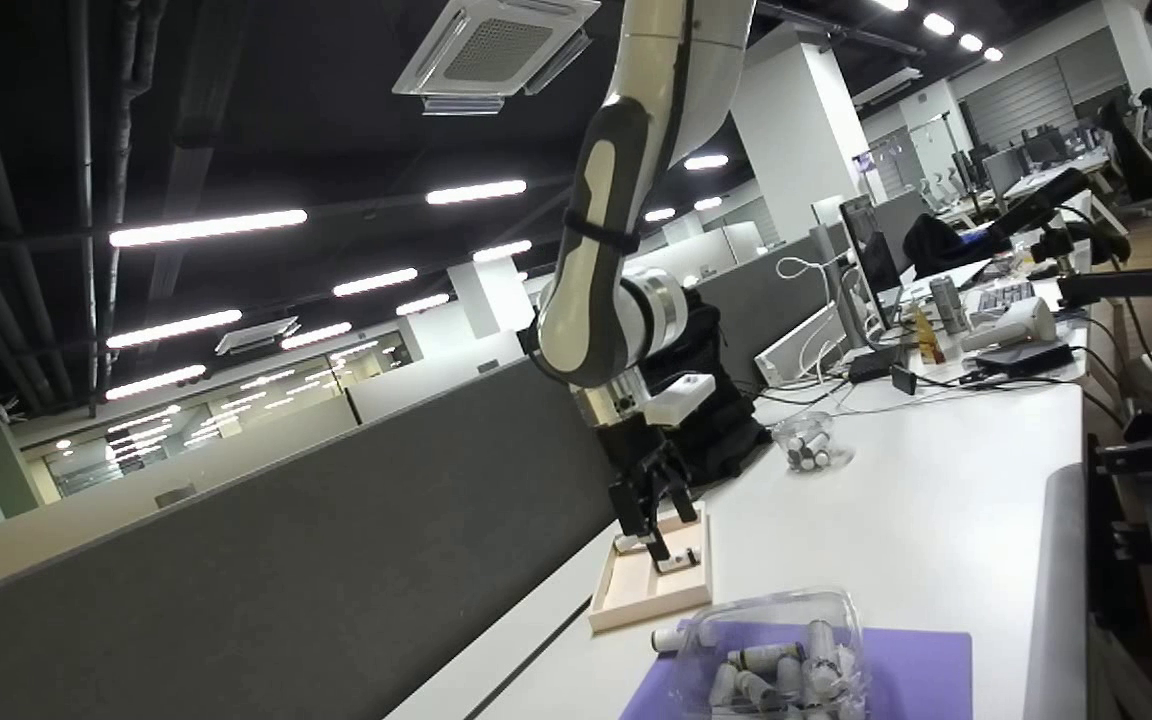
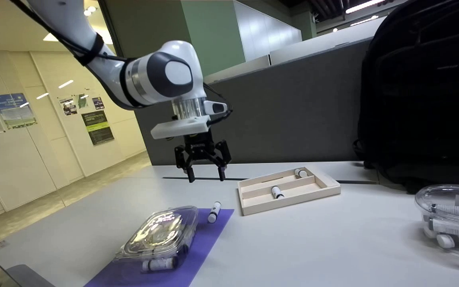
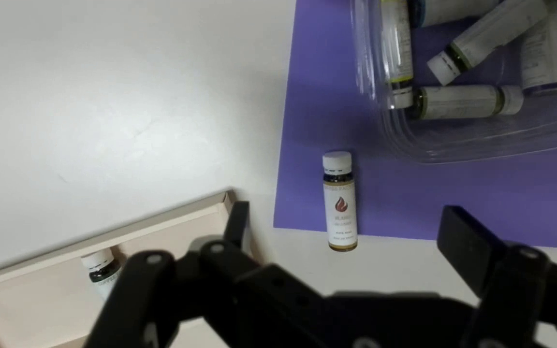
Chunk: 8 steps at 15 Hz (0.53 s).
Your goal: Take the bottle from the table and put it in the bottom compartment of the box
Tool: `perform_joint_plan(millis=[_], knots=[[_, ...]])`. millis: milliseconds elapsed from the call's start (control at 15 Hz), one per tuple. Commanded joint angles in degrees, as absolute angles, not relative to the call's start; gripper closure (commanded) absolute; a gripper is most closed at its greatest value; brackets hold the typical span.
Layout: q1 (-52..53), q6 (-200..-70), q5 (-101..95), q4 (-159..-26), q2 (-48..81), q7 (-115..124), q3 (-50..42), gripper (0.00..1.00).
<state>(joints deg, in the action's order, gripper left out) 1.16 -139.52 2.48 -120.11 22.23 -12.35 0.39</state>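
Observation:
A small white-labelled bottle (image 3: 340,208) with a white cap lies across the purple mat's edge on the white table (image 2: 333,239). It also shows in both exterior views (image 1: 669,638) (image 2: 214,212). The low tan box (image 2: 293,201) lies beside the mat; it also shows in an exterior view (image 1: 651,602) and the wrist view (image 3: 162,221). One bottle (image 2: 277,192) lies in its near compartment and another (image 2: 301,173) in a far one. My gripper (image 2: 206,179) is open and empty above the table; in the wrist view its fingers (image 3: 346,223) stand apart, either side of the loose bottle.
A clear plastic container (image 2: 161,235) holding several bottles stands on the purple mat (image 2: 209,243). A round clear tub (image 2: 452,223) with bottles stands farther along the table. A black backpack (image 2: 420,91) and a grey partition (image 2: 293,115) stand behind the box.

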Motion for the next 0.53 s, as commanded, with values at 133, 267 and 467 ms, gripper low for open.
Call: perform_joint_plan(millis=[133,267,467], knots=[[0.4,-138.1,2.3,-108.6,34.2,-9.2,1.0,0.0],[0.9,-137.6,1.5,-106.1,37.1,-9.1,0.9,0.0],[1.5,-136.3,0.1,-103.8,40.2,-9.3,1.0,0.0]])
